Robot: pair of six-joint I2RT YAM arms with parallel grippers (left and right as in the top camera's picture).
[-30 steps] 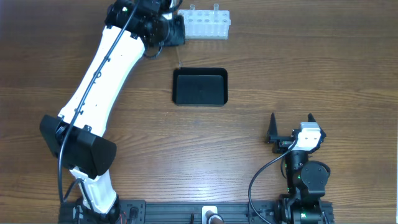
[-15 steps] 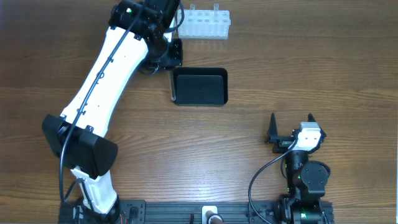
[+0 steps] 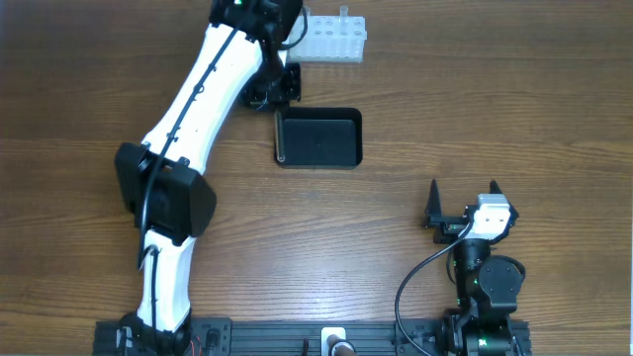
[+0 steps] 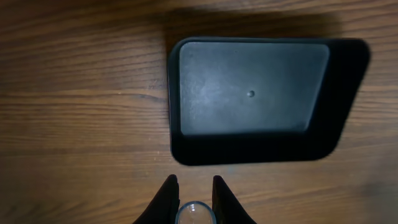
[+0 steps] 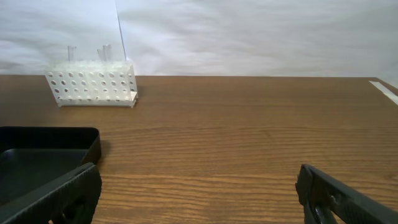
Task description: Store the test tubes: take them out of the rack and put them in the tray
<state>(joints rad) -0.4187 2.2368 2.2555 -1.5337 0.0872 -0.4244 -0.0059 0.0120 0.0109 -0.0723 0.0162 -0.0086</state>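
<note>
Across the wooden table (image 3: 514,99), the left arm (image 3: 198,109) lay stretched to the far side. That fits, since the rack and tray both sat up there, well apart from the other arm.

One black tray (image 3: 318,138) sat mid-table, its floor bare, no glass in it yet. One white rack (image 3: 331,38) stood just beyond it.

Left gripper (image 4: 194,183) hung at the tray's left rim, jaws narrow. They pinched a single test tube (image 4: 194,213) near its open mouth, so the glass hung down beside the tray's left wall. My guess is it was lined up to be laid inside. Could not tell whether its lower end touched anything.

Right gripper (image 5: 199,199) sat near its own base, jaws spread wide and holding nothing. Probably idle because one arm is enough for this job.

Count: two arms, one tray, one rack, one tube in the grip. Two tubes (image 5: 70,53) stood up out of the rack, perhaps a third close beside one of them; too small to be sure.
</note>
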